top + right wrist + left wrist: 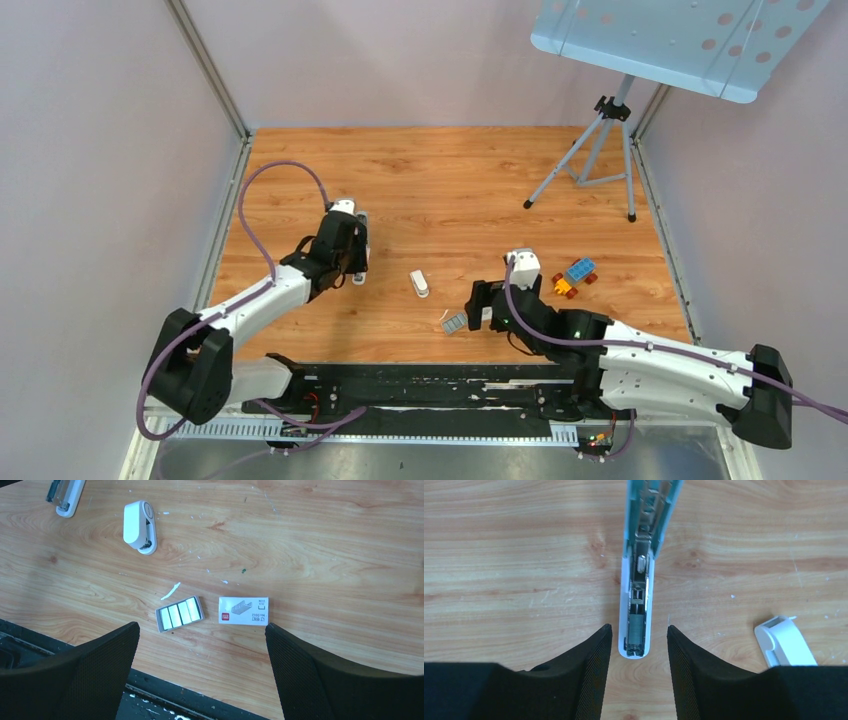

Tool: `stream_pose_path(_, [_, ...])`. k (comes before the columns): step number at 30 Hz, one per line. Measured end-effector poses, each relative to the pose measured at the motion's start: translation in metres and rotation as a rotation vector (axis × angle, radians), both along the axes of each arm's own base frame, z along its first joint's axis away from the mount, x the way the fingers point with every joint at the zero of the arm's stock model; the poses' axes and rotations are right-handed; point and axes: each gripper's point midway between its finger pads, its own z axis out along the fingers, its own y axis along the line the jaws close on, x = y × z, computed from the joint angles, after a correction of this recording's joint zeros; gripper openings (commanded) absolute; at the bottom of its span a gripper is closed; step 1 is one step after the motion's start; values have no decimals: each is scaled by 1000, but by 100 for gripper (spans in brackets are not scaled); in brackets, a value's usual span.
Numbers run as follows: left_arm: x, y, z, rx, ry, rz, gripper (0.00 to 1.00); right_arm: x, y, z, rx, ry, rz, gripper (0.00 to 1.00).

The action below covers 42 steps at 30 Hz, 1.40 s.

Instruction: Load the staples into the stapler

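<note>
Wood-grain surface (450, 170), scuffed and flecked with white specks. Left part: stapler (636, 610) lying opened out, metal channel facing up, teal lid swung away from the white base. Well apart to its right: small white rounded gadget (419, 284). Near the front edge: staples (179, 614), four strips side by side in a grey tray, set at a slant. White box (243, 611) with red mark just beside the tray, not touching. Curled white scrap (170, 591) next to the tray. Toy blocks (575, 275), orange, blue and red, right of centre. Tripod (590, 165) stands in the far right corner.
</note>
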Motion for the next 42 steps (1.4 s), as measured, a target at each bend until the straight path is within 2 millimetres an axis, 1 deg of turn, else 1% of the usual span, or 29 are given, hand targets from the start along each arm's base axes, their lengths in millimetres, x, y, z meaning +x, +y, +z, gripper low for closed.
stream_pose_path(2, [2,4,6,-33,-2,44,43,4,5,7,-13,-11,0,100])
stream_pose_path(3, [3,7,8,-49,-1,71,43,5,7,8,-14,-15,0,100])
stream_pose_path(5, [4,15,9,-101,5,137,44,11,15,18,-31,-34,13,100])
stream_pose_path(8, [-1,19,9,-190,1,194,51,28,39,43,-41,-77,49,94])
stream_pose_path(10, [-7,18,8,-237,6,210,52,43,54,57,-45,-99,68,88])
stream_pose_path(12, [-10,15,7,-288,16,218,51,62,68,69,-41,-113,83,78])
stream_pose_path(13, [-10,15,8,-310,16,224,50,73,78,75,-35,-117,97,72])
stream_pose_path(15, [-8,14,10,-344,8,228,46,90,93,80,-30,-118,124,64])
stream_pose_path(17, [-9,13,11,-369,-1,230,37,106,113,79,-24,-109,169,60])
stream_pose_path(18, [-9,13,11,-372,-4,229,34,111,121,77,-21,-101,190,58])
stream_pose_path(19, [-10,12,11,-381,-12,227,32,118,131,75,-14,-94,217,58])
stream_pose_path(21, [-13,12,9,-398,-25,225,32,130,157,70,12,-76,281,60])
stream_pose_path(23, [-17,12,4,-414,-31,222,32,143,181,65,36,-60,340,63])
stream_pose_path(25, [-22,13,-2,-417,-28,223,32,155,203,63,62,-59,386,64])
stream_pose_path(28, [-23,14,-4,-417,-28,225,32,171,231,65,100,-68,449,59])
stream_pose_path(31, [-20,16,-2,-422,-40,231,33,185,251,67,129,-74,481,59])
stream_pose_path(34, [-19,16,-5,-420,-32,234,33,201,265,67,154,-74,495,58])
stream_pose_path(37, [-20,17,-10,-414,-18,239,32,216,272,64,176,-56,503,45])
stream_pose_path(38, [-20,17,-11,-414,-16,240,32,221,273,61,186,-48,504,42])
stream_pose_path(40, [-21,17,-14,-415,-14,240,31,227,274,53,195,-24,508,41])
stream_pose_path(42, [-22,17,-17,-417,-12,236,31,230,275,43,198,3,513,44])
